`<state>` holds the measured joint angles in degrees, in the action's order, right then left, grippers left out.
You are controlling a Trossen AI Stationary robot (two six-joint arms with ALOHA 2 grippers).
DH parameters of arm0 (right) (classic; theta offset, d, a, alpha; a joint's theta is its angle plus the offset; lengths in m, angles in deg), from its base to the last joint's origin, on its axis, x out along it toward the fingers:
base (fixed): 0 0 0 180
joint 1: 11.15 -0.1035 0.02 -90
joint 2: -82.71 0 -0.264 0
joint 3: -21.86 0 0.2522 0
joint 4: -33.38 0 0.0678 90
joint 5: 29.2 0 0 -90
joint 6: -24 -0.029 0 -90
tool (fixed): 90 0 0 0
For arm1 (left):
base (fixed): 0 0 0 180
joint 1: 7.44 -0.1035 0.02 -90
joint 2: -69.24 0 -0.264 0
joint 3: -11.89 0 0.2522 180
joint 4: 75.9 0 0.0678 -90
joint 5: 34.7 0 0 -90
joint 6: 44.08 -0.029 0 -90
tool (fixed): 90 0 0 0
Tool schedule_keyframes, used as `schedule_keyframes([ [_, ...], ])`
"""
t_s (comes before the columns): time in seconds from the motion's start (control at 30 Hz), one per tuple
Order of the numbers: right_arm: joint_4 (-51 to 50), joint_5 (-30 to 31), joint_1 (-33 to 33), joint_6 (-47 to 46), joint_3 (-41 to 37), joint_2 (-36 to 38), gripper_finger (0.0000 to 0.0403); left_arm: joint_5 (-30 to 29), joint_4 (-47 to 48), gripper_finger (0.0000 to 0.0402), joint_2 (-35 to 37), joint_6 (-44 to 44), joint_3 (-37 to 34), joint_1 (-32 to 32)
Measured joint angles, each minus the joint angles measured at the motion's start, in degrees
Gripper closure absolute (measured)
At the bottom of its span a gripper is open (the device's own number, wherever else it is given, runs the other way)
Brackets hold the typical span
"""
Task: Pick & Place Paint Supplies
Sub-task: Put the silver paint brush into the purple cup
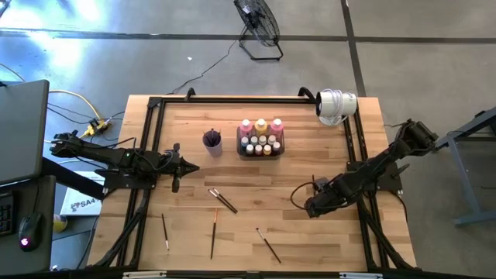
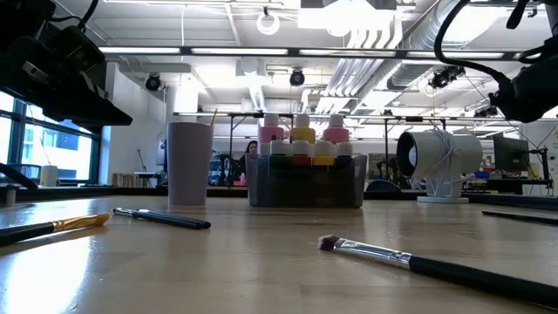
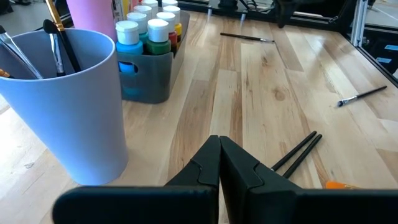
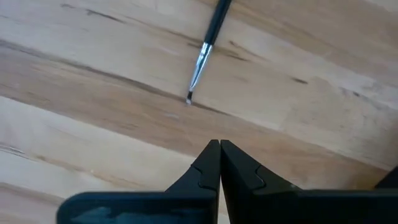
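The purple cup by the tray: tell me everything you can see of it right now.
The purple cup is a plain, smooth, plastic-looking tumbler, pale lilac, slightly tapered toward its base. It stands upright on the wooden table, just left of the dark grey tray of paint bottles, apart from it. A few thin brushes already stand inside, leaning on the rim. Neither gripper touches it; the left gripper sits shut nearby.
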<state>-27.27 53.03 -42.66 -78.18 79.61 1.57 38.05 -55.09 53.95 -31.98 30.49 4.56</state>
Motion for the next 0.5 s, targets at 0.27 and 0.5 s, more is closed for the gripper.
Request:
schedule_keyframes([
  [0.27, 2.34, -7.53, 0.51, -0.19, 0.00, 0.00, 0.0400, 0.00, 0.00, 0.0401, 0.00, 0.00, 0.00, 0.01],
  [0.5, 1.99, -4.08, 0.06, 2.66, 0.76, 0.02, 0.0400, 0.00, -0.02, 0.0401, 0.00, 0.15, 0.00, 0.01],
])
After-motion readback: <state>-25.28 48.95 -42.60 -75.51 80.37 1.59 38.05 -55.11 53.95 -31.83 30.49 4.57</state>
